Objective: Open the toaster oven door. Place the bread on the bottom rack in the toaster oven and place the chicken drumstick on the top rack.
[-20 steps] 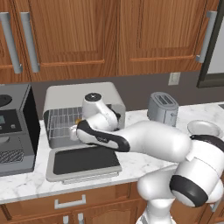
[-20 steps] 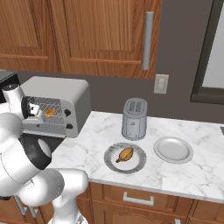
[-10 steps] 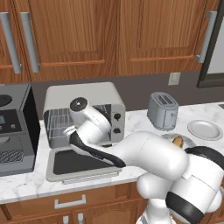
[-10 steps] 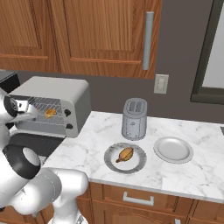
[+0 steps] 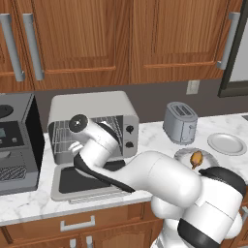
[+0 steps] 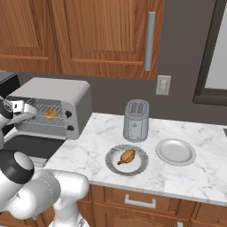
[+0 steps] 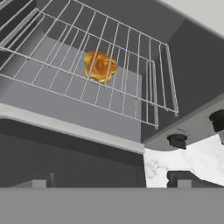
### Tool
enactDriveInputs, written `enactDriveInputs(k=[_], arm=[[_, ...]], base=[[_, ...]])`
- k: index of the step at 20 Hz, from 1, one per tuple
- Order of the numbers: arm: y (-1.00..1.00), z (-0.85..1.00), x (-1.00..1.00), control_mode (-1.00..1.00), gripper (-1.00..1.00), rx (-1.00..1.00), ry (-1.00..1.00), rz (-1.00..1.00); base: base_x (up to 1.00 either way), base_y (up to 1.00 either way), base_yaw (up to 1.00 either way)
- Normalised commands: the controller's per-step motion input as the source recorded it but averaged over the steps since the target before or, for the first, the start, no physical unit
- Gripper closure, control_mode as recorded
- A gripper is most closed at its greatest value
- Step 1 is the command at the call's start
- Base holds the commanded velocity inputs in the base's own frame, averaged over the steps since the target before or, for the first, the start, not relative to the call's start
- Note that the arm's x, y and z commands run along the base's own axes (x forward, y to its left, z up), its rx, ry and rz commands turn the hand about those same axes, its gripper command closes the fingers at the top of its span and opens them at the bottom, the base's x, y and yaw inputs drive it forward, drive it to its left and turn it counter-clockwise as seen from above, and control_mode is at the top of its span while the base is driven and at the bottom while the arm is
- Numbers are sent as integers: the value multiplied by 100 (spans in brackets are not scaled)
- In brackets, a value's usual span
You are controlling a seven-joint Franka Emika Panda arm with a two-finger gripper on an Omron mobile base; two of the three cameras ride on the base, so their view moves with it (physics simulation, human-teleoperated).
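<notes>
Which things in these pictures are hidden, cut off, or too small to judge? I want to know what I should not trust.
- Gripper: in the hand view only two dark tips rise above the grey band, so open or shut is unclear.
- Bread: the hand view shows it through rack wires; which rack it rests on is unclear.
- Toaster oven door: in the left base view the arm covers much of it.
- Chicken drumstick: on its plate, small in both base views.

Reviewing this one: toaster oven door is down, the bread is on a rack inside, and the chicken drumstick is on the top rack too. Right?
Not quite. The door is down and the bread lies on a rack inside the toaster oven, but the chicken drumstick lies on a plate on the counter, in front of the toaster, as the right base view shows.
</notes>
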Motion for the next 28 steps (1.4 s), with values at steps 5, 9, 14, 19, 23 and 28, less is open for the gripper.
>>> enactDriveInputs(k=[5,9,14,19,23,28], arm=[[0,-4,4,-100,-100,-20,-10,4],[0,-12,17,-100,-100,-5,-23,2],[0,-6,20,-100,-100,0,-18,0],[5,1,19,-100,-100,2,-8,0],[6,3,21,-100,-100,3,0,0],[17,0,17,-100,-100,5,8,0]], base=[[0,0,0],[0,0,0],[0,0,0],[0,0,0],[0,0,0],[0,0,0]])
